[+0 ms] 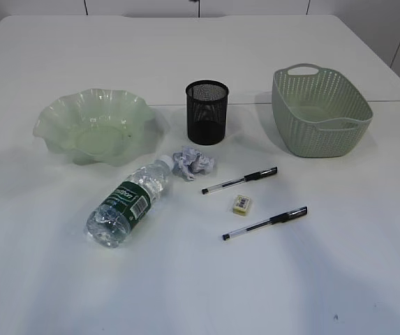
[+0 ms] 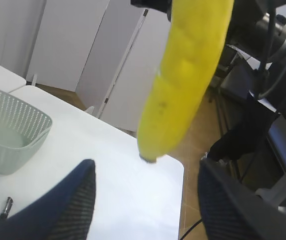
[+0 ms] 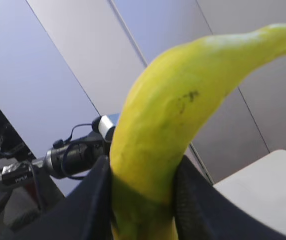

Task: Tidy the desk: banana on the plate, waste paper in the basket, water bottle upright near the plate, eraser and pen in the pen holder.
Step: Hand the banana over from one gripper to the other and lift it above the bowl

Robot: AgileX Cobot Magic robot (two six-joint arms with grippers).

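Note:
My right gripper [image 3: 143, 200] is shut on a yellow banana [image 3: 172, 130], held high in the air. In the left wrist view the banana [image 2: 187, 75] hangs from above, and my left gripper [image 2: 145, 200] is open and empty below it. Neither arm nor the banana shows in the exterior view. There, the wavy green plate [image 1: 53, 115] is at the left. The water bottle [image 1: 126, 202] lies on its side, with the crumpled paper [image 1: 193, 164] beside its cap. The black mesh pen holder [image 1: 206, 112], two pens [image 1: 239, 180] [image 1: 264, 223] and a yellow eraser [image 1: 241, 204] are in the middle.
The green woven basket [image 1: 353, 125] stands at the right and also shows in the left wrist view [image 2: 13, 130]. The table's far corner [image 2: 175, 165] drops to the floor. Robot hardware and cables [image 2: 277, 55] stand beyond it.

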